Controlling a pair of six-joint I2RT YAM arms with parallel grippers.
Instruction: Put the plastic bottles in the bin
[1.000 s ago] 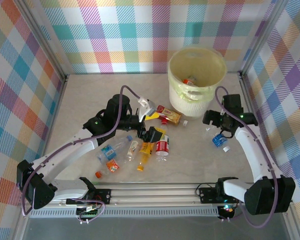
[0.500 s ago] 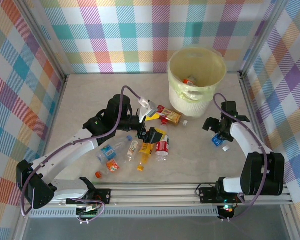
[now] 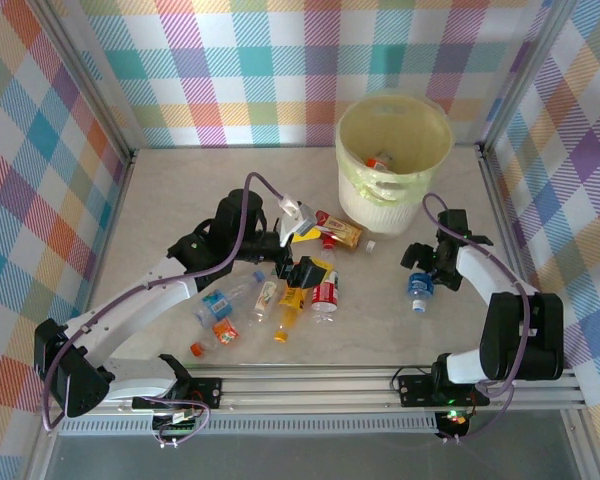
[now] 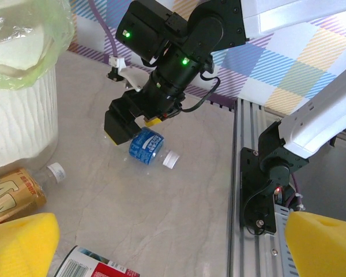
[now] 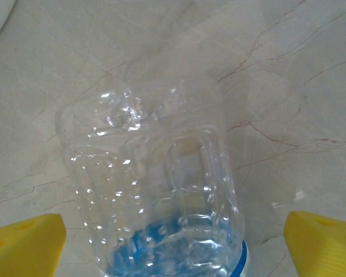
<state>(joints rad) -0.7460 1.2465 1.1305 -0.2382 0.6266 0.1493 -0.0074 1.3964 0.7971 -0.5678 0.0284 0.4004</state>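
The pale-yellow bin [image 3: 420,185] stands at the back right with a red-labelled bottle [image 3: 380,162] inside. Several plastic bottles [image 3: 290,300] lie in a loose pile in the middle of the table. My left gripper [image 3: 302,243] hovers open over the pile's far edge, and its yellow fingertips [image 4: 20,242] have nothing between them. A clear bottle with a blue label [image 3: 418,288] lies apart on the right. My right gripper [image 3: 421,268] is lowered over it, open. The bottle [image 5: 155,190] lies between the two yellow pads [image 5: 26,236], with a gap at the right pad.
A gold-labelled bottle [image 3: 338,232] with a white cap [image 3: 371,244] lies in front of the bin. An orange cap [image 3: 196,349] sits near the front rail [image 3: 310,385]. Checked walls enclose the table on three sides.
The right arm swung left and down over the blue-labelled bottle, which slid a little left. Its jaws now straddle the bottle. The left arm has not moved.
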